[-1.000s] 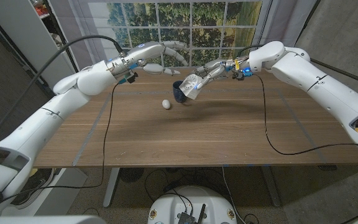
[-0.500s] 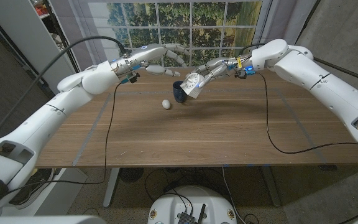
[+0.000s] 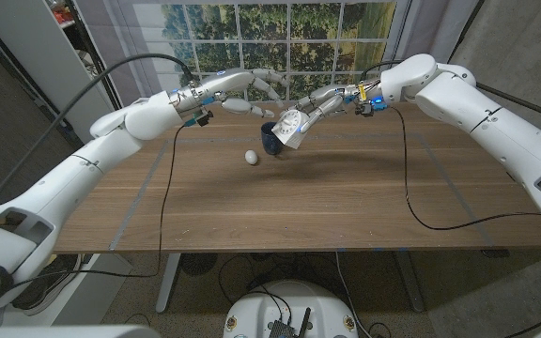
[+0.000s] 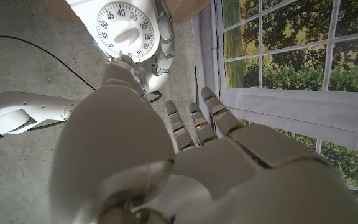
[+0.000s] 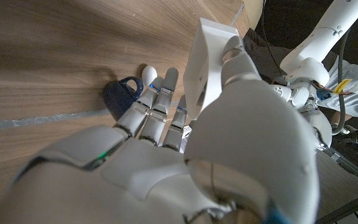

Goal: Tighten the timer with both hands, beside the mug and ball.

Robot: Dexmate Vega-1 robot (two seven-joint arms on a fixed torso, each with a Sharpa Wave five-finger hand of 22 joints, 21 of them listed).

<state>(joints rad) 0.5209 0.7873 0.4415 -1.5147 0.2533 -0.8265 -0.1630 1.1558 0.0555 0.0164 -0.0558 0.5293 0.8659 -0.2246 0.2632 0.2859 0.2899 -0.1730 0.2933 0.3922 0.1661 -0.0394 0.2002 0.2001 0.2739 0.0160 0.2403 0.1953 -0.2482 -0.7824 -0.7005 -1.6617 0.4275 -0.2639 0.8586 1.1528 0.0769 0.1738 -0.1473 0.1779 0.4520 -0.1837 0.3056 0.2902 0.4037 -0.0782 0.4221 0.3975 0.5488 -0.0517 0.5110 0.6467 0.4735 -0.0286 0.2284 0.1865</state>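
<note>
White square dial timer (image 3: 290, 128) gripped in right hand (image 3: 319, 101), above dark blue mug (image 3: 271, 139), near white ball (image 3: 250, 157). Left hand (image 3: 250, 87) spread, empty. Left wrist view shows dial numerals.

A robot lab or test room is indicated. A plain wooden table (image 3: 280, 202) is set before a window backdrop (image 3: 280, 42) of trees, hung like a printed curtain just beyond the raised left hand (image 3: 247, 89) and right hand (image 3: 317, 103). Loose black cables (image 3: 407, 178) are trailed across the tabletop below the right hand. Bare concrete floor (image 4: 23, 62) is seen past the left hand, and grey panels (image 3: 524, 47) are placed beside the right arm.
</note>
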